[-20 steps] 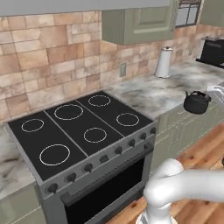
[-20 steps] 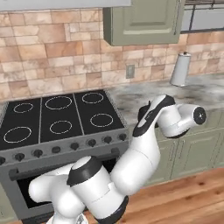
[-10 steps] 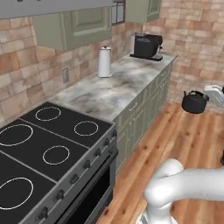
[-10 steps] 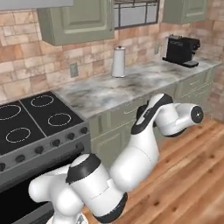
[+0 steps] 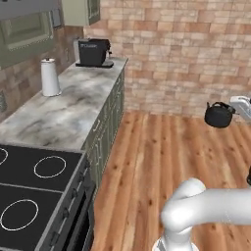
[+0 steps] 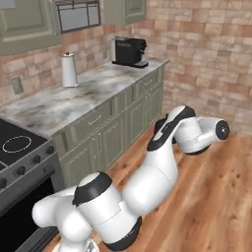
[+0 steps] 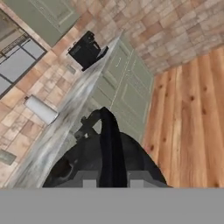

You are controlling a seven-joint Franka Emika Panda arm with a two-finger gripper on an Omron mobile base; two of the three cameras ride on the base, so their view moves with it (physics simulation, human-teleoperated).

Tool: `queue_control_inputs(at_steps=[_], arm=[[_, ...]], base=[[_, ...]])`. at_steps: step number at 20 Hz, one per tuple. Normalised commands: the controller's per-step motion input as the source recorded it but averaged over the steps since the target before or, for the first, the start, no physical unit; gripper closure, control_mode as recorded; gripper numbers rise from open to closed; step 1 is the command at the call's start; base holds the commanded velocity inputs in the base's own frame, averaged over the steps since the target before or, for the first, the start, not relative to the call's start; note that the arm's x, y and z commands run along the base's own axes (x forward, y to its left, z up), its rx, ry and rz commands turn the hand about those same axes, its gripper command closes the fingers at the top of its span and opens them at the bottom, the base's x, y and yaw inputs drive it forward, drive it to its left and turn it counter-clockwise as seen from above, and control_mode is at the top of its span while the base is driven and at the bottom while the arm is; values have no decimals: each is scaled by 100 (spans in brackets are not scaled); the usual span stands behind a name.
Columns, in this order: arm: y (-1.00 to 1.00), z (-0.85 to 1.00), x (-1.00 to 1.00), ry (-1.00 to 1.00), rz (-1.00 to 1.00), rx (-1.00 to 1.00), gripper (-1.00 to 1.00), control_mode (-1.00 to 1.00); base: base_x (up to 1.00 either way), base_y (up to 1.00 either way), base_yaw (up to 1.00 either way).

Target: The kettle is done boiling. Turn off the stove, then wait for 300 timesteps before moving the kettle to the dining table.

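The small black kettle (image 5: 218, 116) hangs in the air above the wooden floor, well to the right of the counter. My gripper (image 5: 235, 105) reaches in from the right edge and is shut on its thin arched handle. In the hand view the kettle (image 7: 105, 164) lies right under the hand, its handle running up between the fingers of my gripper (image 7: 112, 182). The stove (image 5: 37, 196) with its black glass top and white rings sits at the lower left, and its knobs show on the stove (image 6: 19, 157) in the right base view. The dining table is out of view.
A marble wall counter (image 5: 63, 110) on green cabinets runs from the stove to the brick wall. On it stand a white roll (image 5: 49, 77) and a black coffee machine (image 5: 94, 51). Wooden floor (image 5: 147, 166) stretches open to the right.
Both base views have swung round to the right, so the camera moved: the stove slid to the left edge and the far brick wall came into sight. The kettle stays in the shut gripper.
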Motion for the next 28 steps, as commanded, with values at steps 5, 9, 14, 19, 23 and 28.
queue_control_inputs(at_steps=[5, 9, 14, 19, 23, 28], arm=[[0, 0, 0, 0, 0, 0, 100, 100], [0, 0, 0, 0, 0, 0, 100, 100], [0, 0, 0, 0, 0, 0, 100, 100], [0, 0, 0, 0, 0, 0, 100, 100], [0, 0, 0, 0, 0, 0, 100, 100], [0, 0, 0, 0, 0, 0, 100, 100]], base=[[41, 18, -51], [60, 34, -46], [73, 51, -43], [76, 57, -42], [83, 42, -38], [82, 38, -38]])
